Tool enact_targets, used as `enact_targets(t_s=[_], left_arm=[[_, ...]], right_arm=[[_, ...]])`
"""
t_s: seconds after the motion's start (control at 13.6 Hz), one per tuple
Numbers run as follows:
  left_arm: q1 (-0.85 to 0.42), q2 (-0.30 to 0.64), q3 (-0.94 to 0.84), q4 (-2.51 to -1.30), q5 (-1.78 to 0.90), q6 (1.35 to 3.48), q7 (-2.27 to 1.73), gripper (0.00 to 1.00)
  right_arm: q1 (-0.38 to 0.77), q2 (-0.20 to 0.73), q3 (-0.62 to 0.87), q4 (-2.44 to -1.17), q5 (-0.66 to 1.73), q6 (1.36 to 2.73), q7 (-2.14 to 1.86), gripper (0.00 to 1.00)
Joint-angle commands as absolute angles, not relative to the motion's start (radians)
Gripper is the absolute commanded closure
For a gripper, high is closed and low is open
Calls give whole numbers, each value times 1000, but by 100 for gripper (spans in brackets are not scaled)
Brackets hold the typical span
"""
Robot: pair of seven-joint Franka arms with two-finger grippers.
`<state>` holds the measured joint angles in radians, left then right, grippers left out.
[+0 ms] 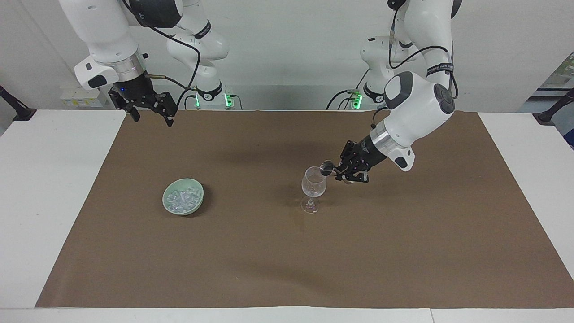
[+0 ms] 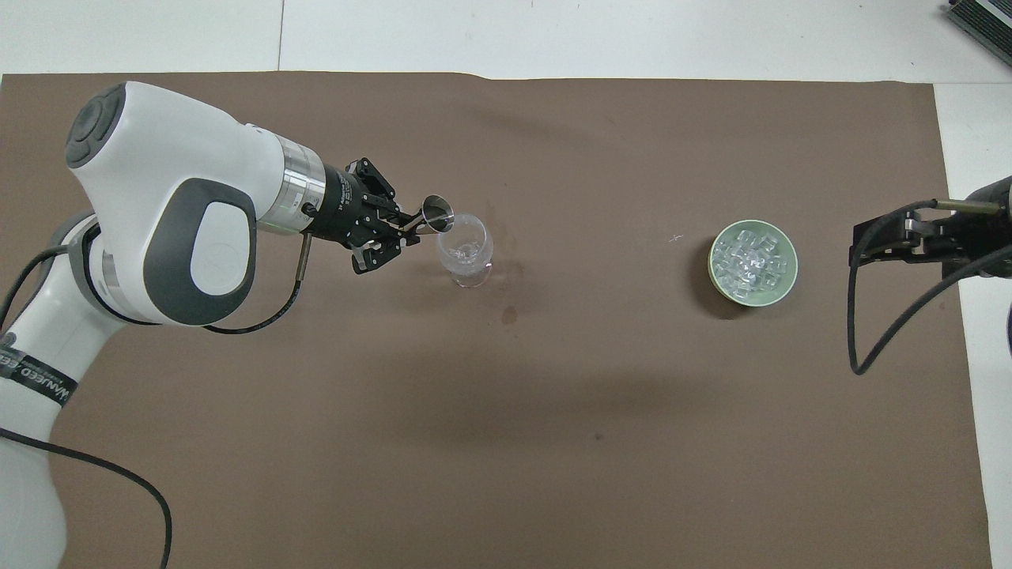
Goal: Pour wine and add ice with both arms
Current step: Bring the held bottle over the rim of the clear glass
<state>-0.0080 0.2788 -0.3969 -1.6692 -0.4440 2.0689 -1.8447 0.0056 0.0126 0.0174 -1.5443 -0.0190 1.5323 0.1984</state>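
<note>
Pour: the left gripper was clamped on a small metal measuring cup, tipped over the rim of the wine glass.
Glass: it stood upright near the middle of the brown mat, a little toward the left arm's end; clear, stemmed, with no coloured liquid to be made out in it.
Cup: steel and cone-shaped, mouth tilted toward the glass; whether it touched the rim could not be told.
Ice: a heap of small clear-whitish cubes lay in a pale green bowl toward the right arm's end of the mat, well apart from the glass.
Handling, by judgement: the cubes looked hard, light and slippery, likely to squirt from a pinch; one taken across its flat faces from above seemed the safest hold. The thin-stemmed glass looked fragile and easy to topple.
Right gripper: it waited with jaws wide apart and nothing in them, raised over the mat's edge on the right arm's side.
Stains: small dark spots marked the mat beside the glass.
</note>
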Motion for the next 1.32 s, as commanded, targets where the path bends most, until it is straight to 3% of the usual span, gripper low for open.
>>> enact_targets(t_s=[0.0, 1.25], left_arm=[[-23, 299, -394, -1640, -414, 2076, -1875, 100], [-23, 287, -465, -1637, -167, 2037, -1983, 100]], right_arm=[[-11, -8, 20, -1574, 5, 1545, 160, 0], [-11, -9, 20, -1575, 5, 1545, 158, 0]])
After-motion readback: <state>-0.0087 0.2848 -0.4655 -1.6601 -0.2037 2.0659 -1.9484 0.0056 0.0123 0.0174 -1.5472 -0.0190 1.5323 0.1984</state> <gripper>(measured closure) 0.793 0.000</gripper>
